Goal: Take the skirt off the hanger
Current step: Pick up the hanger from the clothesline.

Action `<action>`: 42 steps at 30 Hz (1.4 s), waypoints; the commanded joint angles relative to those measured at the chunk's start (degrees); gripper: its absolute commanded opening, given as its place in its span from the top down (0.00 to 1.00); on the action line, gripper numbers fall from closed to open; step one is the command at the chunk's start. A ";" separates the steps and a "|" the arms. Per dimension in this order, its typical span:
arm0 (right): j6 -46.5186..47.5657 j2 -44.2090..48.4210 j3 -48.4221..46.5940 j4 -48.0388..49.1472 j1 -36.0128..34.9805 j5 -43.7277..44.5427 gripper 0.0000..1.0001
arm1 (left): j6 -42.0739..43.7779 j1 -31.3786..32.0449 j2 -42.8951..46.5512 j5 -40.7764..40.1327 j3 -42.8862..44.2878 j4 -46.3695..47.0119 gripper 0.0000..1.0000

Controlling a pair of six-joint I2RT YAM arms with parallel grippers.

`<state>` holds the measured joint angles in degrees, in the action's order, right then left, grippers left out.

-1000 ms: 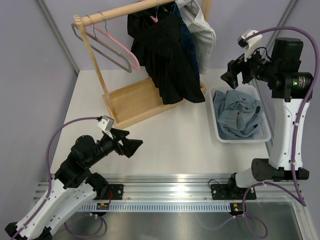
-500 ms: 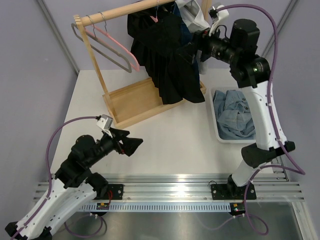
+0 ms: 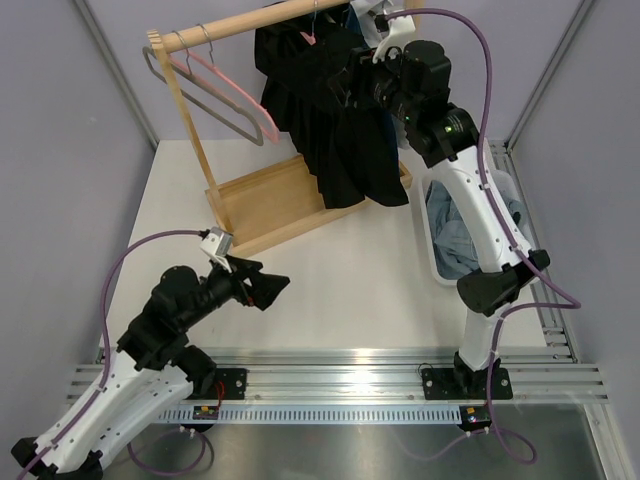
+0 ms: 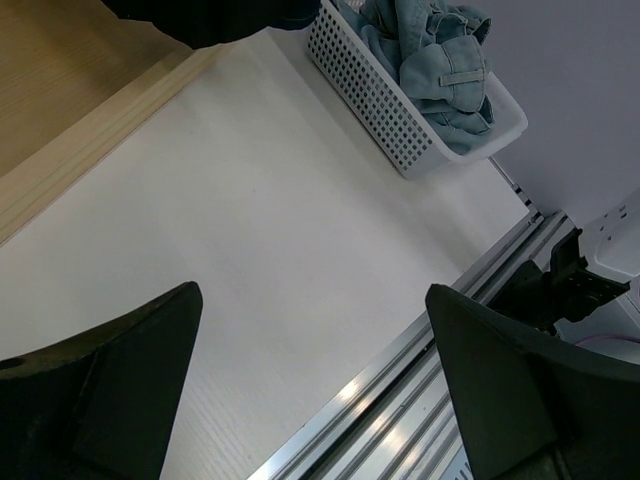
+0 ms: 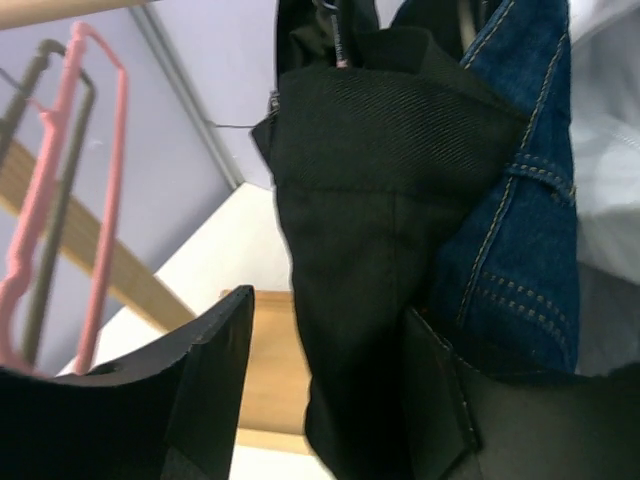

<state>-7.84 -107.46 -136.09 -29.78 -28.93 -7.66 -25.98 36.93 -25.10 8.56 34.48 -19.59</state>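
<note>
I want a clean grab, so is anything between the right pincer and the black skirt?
Nothing visible. The black skirt hangs straight between the open fingers of the right pincer. Only the blue jeans crowd it, hanging against its right side in the wrist view.

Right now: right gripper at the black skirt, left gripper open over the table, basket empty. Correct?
No. The basket isn't empty: it holds crumpled blue denim, as the left wrist view shows. The rest stands: right gripper at the black skirt, left gripper open over the table.
</note>
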 commanded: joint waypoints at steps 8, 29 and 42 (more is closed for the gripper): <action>4.15 -4.69 -3.65 4.56 -1.48 10.48 0.50 | 0.57 0.25 3.13 -1.26 -1.87 1.49 0.01; 7.04 -3.37 -7.25 5.60 -1.31 -0.68 1.00 | 0.49 0.16 2.60 -0.91 -1.52 2.02 0.01; 7.48 -0.03 -10.51 7.01 -1.31 -2.09 1.00 | 0.14 0.16 3.04 -1.09 -1.61 1.75 0.01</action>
<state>-1.43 -112.36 -144.64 -29.93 -30.24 -8.27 -25.98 36.93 -22.59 8.29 32.84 -19.92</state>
